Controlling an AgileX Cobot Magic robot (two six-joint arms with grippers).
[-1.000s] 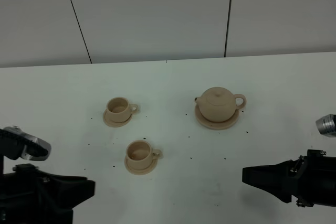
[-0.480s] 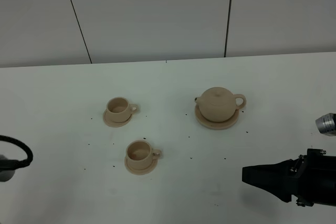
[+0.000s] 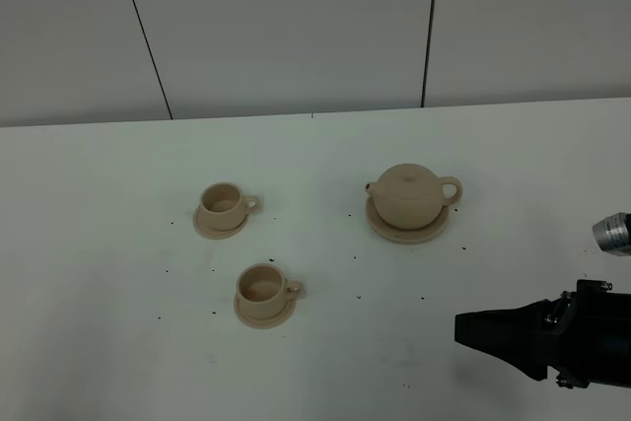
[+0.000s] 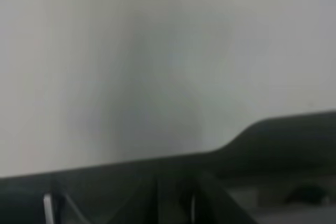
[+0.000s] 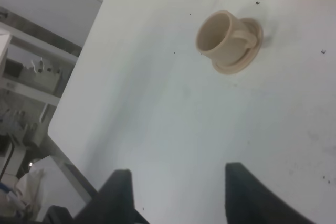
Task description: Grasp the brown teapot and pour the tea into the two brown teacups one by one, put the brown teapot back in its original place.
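Right gripper (image 3: 463, 328) hovers low, fingers spread, empty; left gripper (image 4: 173, 198) blurred, cannot tell; both cups (image 3: 224, 200) (image 3: 262, 286) look empty, teapot (image 3: 410, 194) lidded on saucer (image 3: 380, 227)

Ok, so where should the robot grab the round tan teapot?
By the loop handle of the round matte tan teapot. It sticks out on the pot's right side in the high view, opposite the short spout, and the pot sits upright on its flat tan saucer. So coming in from the right, jaws closing across the loop, looks best.
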